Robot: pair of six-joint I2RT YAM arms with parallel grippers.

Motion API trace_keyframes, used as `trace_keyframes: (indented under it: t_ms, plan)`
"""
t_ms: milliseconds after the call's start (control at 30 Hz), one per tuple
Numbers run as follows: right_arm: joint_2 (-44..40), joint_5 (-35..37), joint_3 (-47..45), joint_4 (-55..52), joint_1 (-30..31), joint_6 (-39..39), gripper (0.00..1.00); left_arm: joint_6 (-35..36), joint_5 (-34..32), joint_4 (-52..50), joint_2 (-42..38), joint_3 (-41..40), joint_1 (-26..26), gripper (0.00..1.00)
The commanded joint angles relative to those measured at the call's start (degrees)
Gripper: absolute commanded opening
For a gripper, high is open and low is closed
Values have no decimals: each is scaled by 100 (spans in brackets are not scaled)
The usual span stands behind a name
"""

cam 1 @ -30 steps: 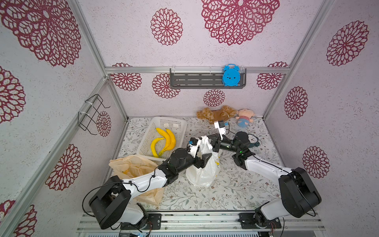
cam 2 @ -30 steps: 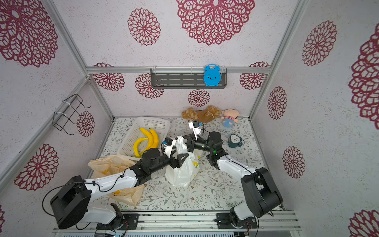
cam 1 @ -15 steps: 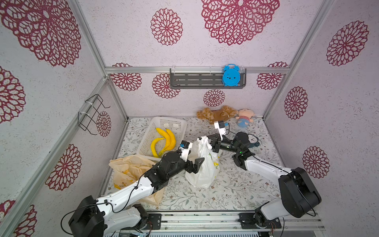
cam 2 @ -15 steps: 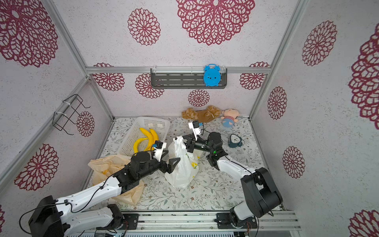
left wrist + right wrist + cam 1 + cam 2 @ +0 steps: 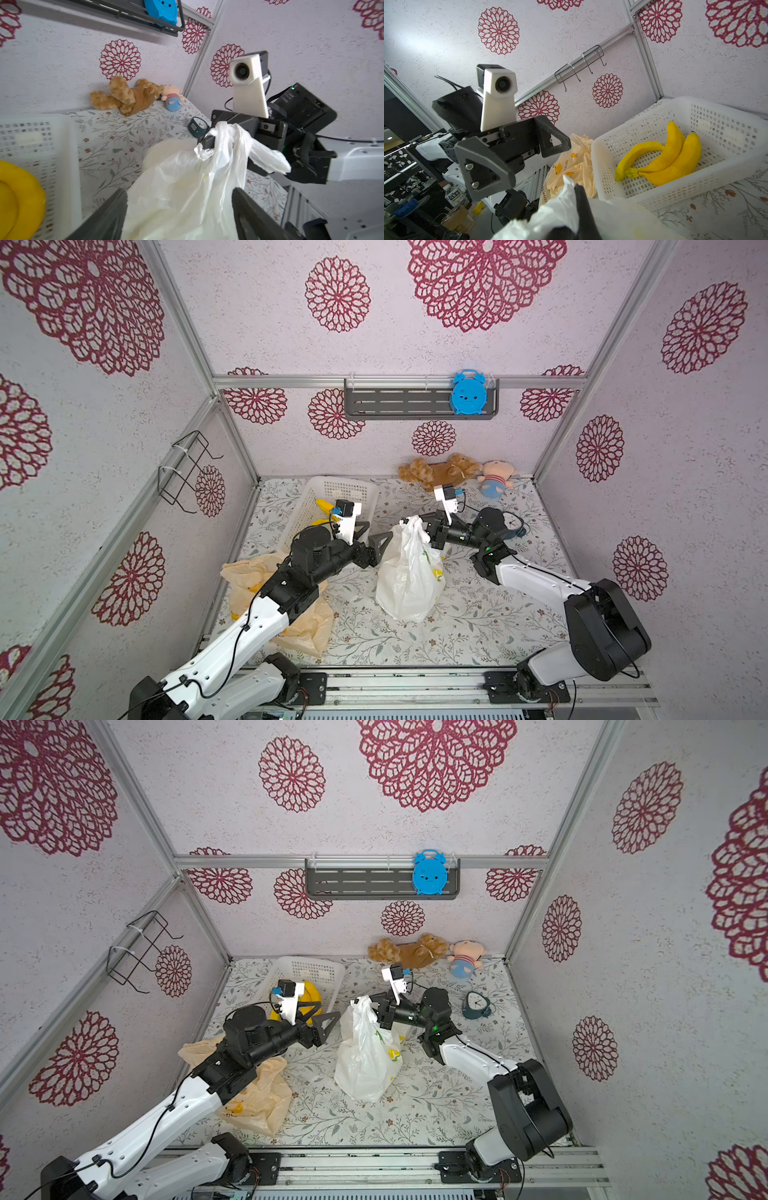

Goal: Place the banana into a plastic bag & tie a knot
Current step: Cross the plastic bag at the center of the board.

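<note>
Knot-tying stage, seemingly. Thin white plastic bag (image 5: 409, 580) stood centre of floral-print surface (image 5: 478, 614); banana hidden, presumably inside. Right gripper (image 5: 427, 531) clamped on bag's gathered top; left gripper (image 5: 375, 533), jaws apart, just left. Next: seize loose handle.

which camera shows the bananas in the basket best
The right wrist view: the bananas lie unobstructed in the basket. In both top views the left arm hides most of them. The left wrist view catches only a blurred yellow edge.

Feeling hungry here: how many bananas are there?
3, bunched in the white basket: a curved banana, a middle banana, an outer banana. The white bag may hide another.
</note>
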Motion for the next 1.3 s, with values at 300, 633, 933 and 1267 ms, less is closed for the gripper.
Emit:
trace_keyframes:
  t_ms: [300, 633, 933, 1267]
  plan:
    - [47, -245, 247, 389, 42, 135, 0, -1345, 2640, 2420, 1290, 117, 894, 71]
    - [268, -344, 518, 400, 91, 206, 0, -1842, 3186, 3220, 1807, 209, 914, 63]
    - [400, -384, 635, 628, 99, 427, 0, -1679, 2995, 3152, 1823, -9, 912, 65]
    - [501, -416, 708, 810, 100, 610, 0, -1855, 3195, 3349, 2054, 39, 912, 51]
